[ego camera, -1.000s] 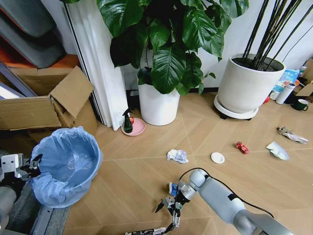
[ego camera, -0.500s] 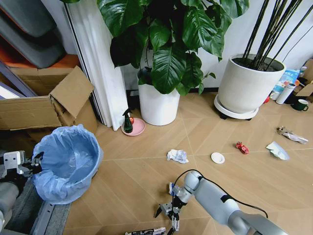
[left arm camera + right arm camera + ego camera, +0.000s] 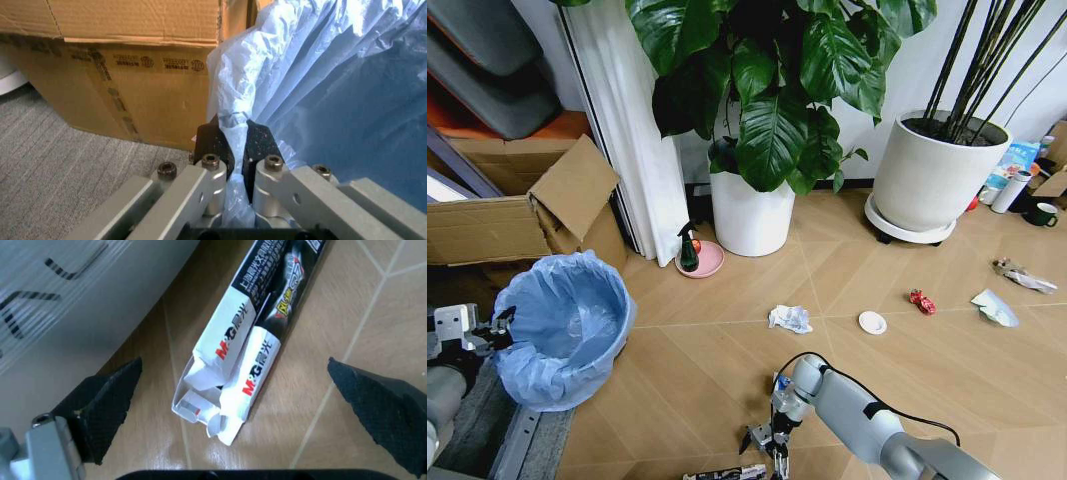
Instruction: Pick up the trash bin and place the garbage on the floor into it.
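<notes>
- Slippage is threatening: our left end effector (image 3: 233,150) is clenching only the trash bin (image 3: 567,335) liner, at 9 o'clock.
- We are holding our right end effector (image 3: 243,390) released, straddling the black-white tube (image 3: 250,335) at 6 o'clock; it may skid away.

Right gripper (image 3: 763,447): lowered and drawn nearer the robot, fingers spread, now straddling the black-white tube (image 3: 243,345) on the floor.
Bin (image 3: 562,330): shifted slightly in the left gripper (image 3: 231,150), pinched on its bag rim.
</notes>
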You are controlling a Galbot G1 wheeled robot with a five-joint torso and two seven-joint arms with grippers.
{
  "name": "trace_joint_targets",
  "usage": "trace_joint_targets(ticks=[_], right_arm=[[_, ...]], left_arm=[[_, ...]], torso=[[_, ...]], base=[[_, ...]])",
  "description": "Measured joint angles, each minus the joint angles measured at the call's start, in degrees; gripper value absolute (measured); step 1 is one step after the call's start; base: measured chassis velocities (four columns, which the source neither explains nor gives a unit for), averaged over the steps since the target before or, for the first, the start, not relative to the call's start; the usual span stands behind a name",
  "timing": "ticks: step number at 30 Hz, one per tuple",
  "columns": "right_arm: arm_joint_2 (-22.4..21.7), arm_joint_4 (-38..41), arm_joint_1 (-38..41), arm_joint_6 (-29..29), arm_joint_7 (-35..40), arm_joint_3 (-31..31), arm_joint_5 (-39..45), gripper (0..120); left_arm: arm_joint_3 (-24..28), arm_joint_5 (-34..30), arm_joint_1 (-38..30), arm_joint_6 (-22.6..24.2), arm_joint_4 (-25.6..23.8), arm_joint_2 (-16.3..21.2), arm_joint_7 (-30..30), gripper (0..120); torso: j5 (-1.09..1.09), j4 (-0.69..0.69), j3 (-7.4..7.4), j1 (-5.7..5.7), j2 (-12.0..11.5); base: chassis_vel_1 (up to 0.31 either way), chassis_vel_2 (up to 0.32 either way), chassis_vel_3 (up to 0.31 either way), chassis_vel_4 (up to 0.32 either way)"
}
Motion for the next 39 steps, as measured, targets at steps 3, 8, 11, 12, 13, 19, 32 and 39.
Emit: trace_joint_targets(ticks=[3,8,11,12,13,19,32,39], right_arm=[[0.4,0.1,0.0,0.0,0.0,-0.1,-0.5,96],[0.7,0.1,0.2,0.1,-0.1,-0.2,-0.8,80],[0.7,0.1,0.2,0.1,-0.1,-0.2,-0.9,68],[0.7,0.1,0.2,0.1,-0.2,-0.2,-0.9,66],[0.6,0.1,0.2,0.1,-0.4,-0.1,-0.9,59],[0.1,0.5,0.2,0.1,-2.3,-0.2,-1.3,37],[0.0,-0.1,0.8,-0.5,-1.7,2.0,-2.4,0],[-0.2,-0.4,2.2,-0.9,0.0,5.0,-2.1,0]], left_arm=[[-0.1,0.0,0.0,0.0,0.0,-0.2,0.0,0],[-0.4,0.0,0.3,0.0,-0.2,-0.5,0.0,0],[-0.6,0.0,0.4,0.0,-0.2,-0.5,0.0,0],[-0.6,0.0,0.4,0.0,-0.2,-0.5,0.0,0],[-0.6,0.0,0.3,0.0,-0.1,-0.5,0.0,0],[0.1,0.0,-0.6,0.0,0.2,-0.6,-0.1,0],[1.1,0.5,-0.9,0.0,0.9,-0.8,-0.1,0],[2.7,0.6,-2.3,-0.1,2.0,0.0,-0.1,0]], torso=[[0.00,0.00,0.00,0.00,0.0],[0.01,0.00,-0.01,0.00,0.0],[0.02,0.01,-0.01,-0.01,0.0],[0.02,0.01,-0.01,-0.01,0.0],[0.02,0.01,-0.01,0.00,0.0],[0.01,0.00,0.00,0.00,0.0],[-0.01,0.00,0.01,0.00,0.0],[0.01,0.00,0.01,0.00,0.0]], base=[[0.000,0.000,0.000,0.000],[0.000,0.000,0.000,0.000],[0.000,0.000,0.000,0.000],[0.000,0.000,0.000,0.000],[0.000,0.000,0.000,0.000],[0.000,0.000,0.000,0.000],[0.000,0.000,0.000,0.000],[0.000,0.000,0.000,0.000]])
